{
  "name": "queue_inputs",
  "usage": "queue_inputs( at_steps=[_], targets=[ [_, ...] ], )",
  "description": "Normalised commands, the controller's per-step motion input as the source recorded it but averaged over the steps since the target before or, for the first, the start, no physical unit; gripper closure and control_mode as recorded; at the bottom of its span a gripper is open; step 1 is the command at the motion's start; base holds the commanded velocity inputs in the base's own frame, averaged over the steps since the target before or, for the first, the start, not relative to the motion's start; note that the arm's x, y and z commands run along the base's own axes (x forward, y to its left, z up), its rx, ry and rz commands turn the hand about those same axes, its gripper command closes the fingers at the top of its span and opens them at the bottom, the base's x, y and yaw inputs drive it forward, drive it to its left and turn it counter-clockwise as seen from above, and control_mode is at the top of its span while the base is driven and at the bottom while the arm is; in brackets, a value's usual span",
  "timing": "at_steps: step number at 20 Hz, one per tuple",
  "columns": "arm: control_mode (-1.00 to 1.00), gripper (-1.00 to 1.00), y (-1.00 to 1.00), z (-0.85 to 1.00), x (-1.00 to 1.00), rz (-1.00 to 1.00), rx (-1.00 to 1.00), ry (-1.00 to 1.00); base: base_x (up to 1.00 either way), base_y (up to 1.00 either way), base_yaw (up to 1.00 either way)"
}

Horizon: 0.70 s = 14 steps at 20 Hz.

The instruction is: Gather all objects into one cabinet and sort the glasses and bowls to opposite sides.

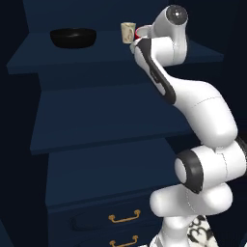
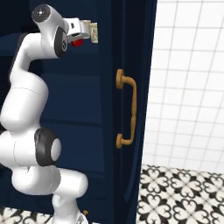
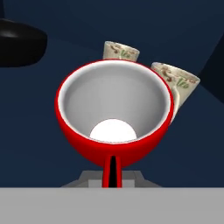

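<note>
Tall navy cabinet (image 1: 111,120) w/ open shelves, door (image 2: 131,109) swung out on the right side, gold handle (image 2: 127,109) on it. Drawers w/ curved gold pulls (image 1: 124,217) at the bottom. White tiled wall & patterned floor beyond the door.

White arm (image 1: 202,125) reaches up to the top shelf (image 1: 43,55); gripper (image 1: 136,44) sits at shelf level, right part of the shelf.

Black bowl (image 1: 73,37) stands on the top shelf, left side, well apart from the cups. In hand view its edge shows at upper left (image 3: 17,41).

Red cup (image 3: 114,116) is right at the gripper, mouth toward the hand camera, white inside. The cup's red handle (image 3: 113,171) shows in front of the cup's near wall. Looks clamped on the red cup's handle, but the fingers are hidden, so grip is a judgement, not certain. Can't tell if the cup base rests on the shelf or hangs just above.

Two cream patterned cups just behind the red one: one at back (image 3: 121,51), one to the right (image 3: 179,85), the latter looks to touch or nearly touch the red rim. One cream cup also seen in left base view (image 1: 127,32).

Step in hand, I judge: setting the red cup down by the cream cups, right side, opposite the bowl. Sorting looks nearly done.

Next move calls for: lower until base sits flat, let go, pull straight back w/o nudging the cream cups. Risk: tipping the near cream cup on retreat.
</note>
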Motion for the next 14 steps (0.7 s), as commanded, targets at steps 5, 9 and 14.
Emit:
queue_inputs(
  at_steps=[5, 9, 14],
  targets=[
    [-1.00, -1.00, 0.00, -0.03, 0.34, 0.00, 0.00, 0.00, 0.00, 0.00, 0.00],
    [-1.00, -1.00, 0.00, 0.00, 0.21, 0.00, 0.00, 0.00, 0.00, 0.00, 0.00],
    [-1.00, -1.00, 0.00, 0.00, -0.05, 0.00, 0.00, 0.00, 0.00, 0.00, 0.00]
  ],
)
